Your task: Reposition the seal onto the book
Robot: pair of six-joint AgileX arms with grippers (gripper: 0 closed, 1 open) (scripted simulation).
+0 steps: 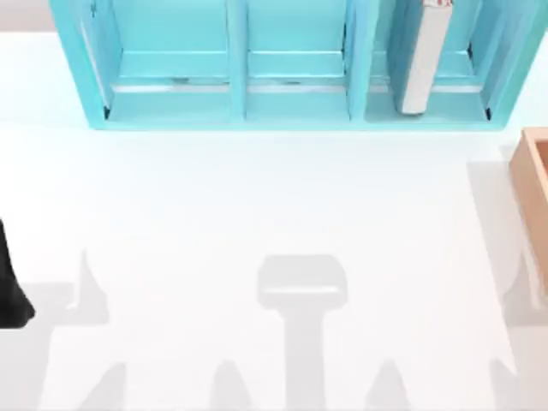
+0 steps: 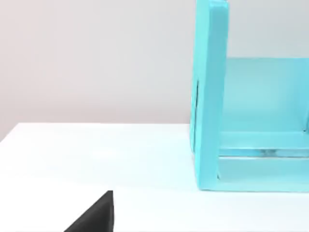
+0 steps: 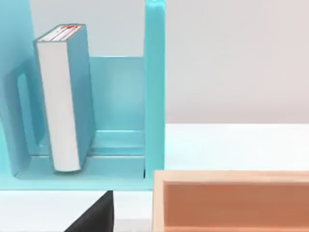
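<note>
The book (image 1: 425, 56) stands upright in the right compartment of the cyan bookshelf (image 1: 291, 103), its white page edges facing the table's front. In the right wrist view the book (image 3: 65, 96) shows a teal cover and a red-marked top. The seal is out of view. My left arm (image 1: 10, 291) is a dark shape at the table's left edge, far from the book. A dark corner of the left gripper (image 2: 94, 217) shows in its wrist view, and a like corner of the right gripper (image 3: 94, 217) in the right wrist view.
A tan wooden box (image 1: 535, 193) sits at the table's right edge, in front of the shelf's right end; its open inside (image 3: 231, 200) lies close below the right wrist. The bookshelf's left side wall (image 2: 210, 96) stands ahead of the left wrist. The white table (image 1: 274, 214) stretches in front.
</note>
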